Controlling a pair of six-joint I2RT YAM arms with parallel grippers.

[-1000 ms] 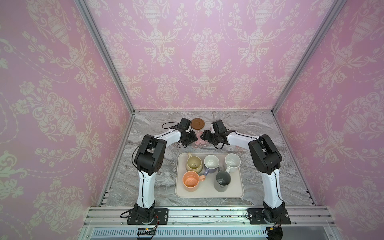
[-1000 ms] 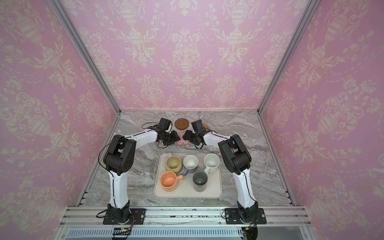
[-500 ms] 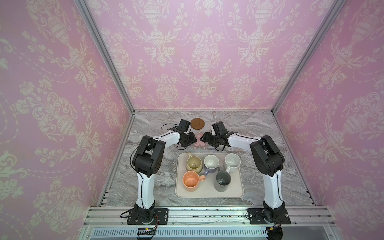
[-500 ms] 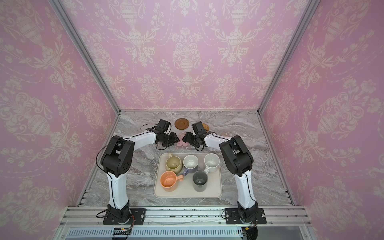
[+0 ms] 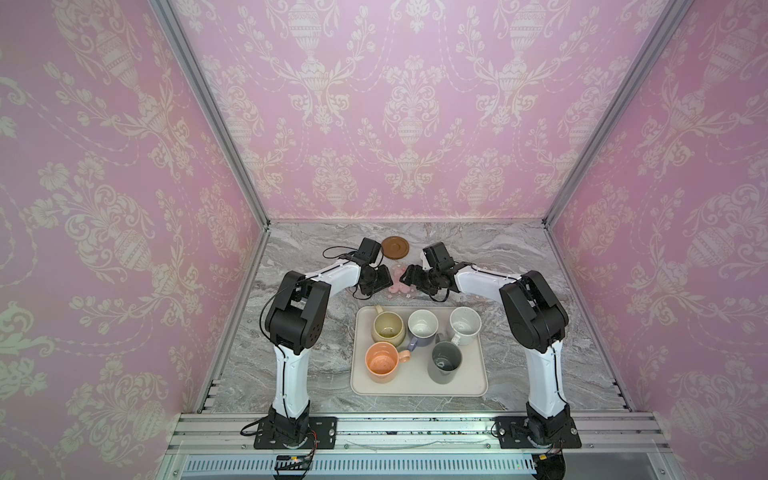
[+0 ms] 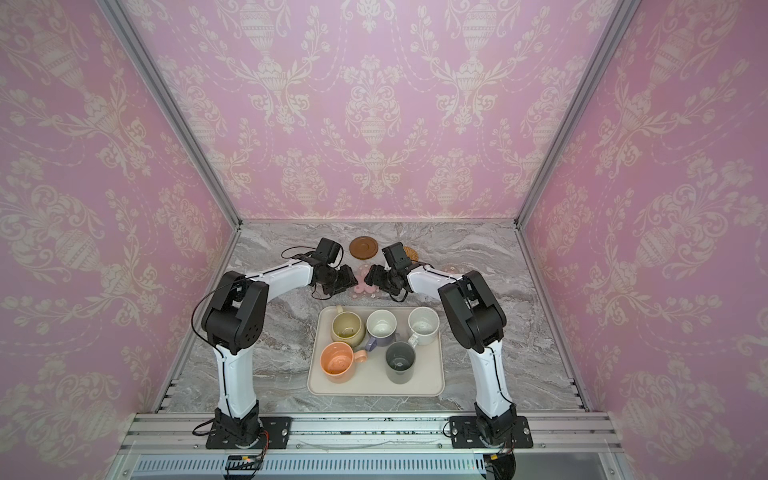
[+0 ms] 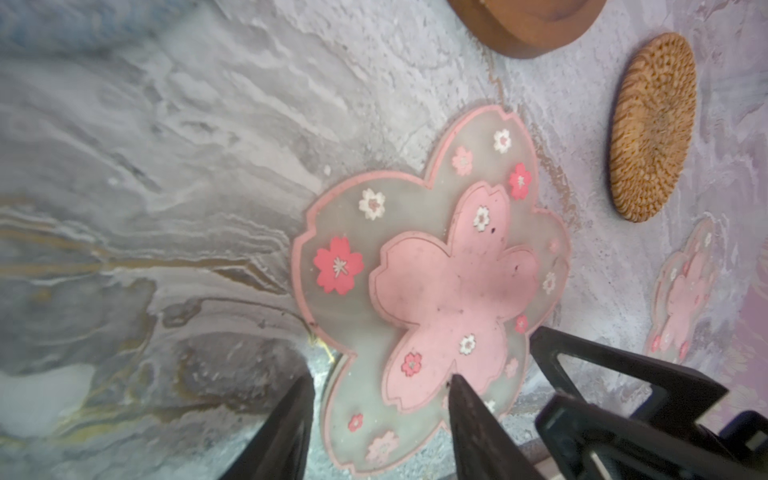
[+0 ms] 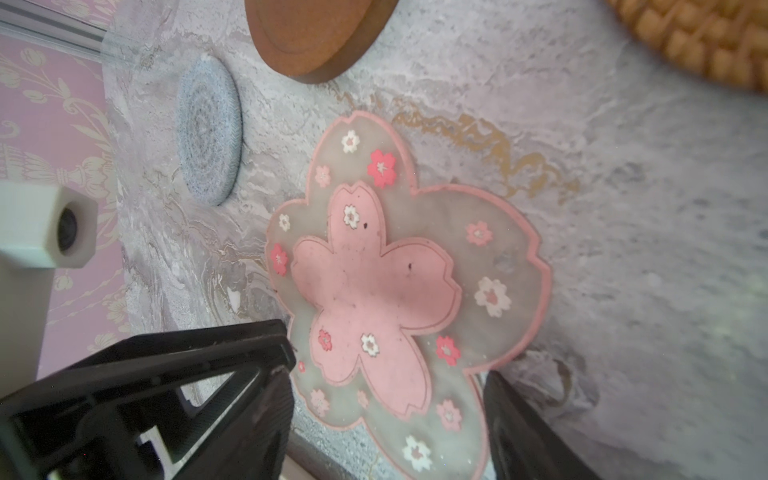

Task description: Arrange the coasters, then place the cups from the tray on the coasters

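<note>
Marble [image 7: 166, 166]; left pincer [image 7: 380, 376] agape astride coaster [image 7: 436, 282].

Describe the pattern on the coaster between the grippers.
Coaster: pink flower centre, small pink and white blossoms; right wrist view.

Bright, soft light from overhead fills both top views. The pink damask-papered walls [image 5: 124, 208] look slightly washed out and bend outward toward the frame edges, as through a wide lens. Faint, soft-edged shadows lie on the grey marble-patterned tabletop [image 5: 299, 365] beside the cream-beige rounded tray [image 5: 415, 384].

In both wrist views the translucent pink flower-shaped coaster [image 7: 436, 282] at centre is sharp. The dark brown wooden disc [image 8: 316, 29] and tan rattan round mat [image 8: 706, 37] blur at the frame edge. The black fingers [image 7: 282, 428] of the left gripper [image 7: 380, 378], close to the lens, are dark and soft-edged, with a dim shadow patch on the marble beside them.
</note>
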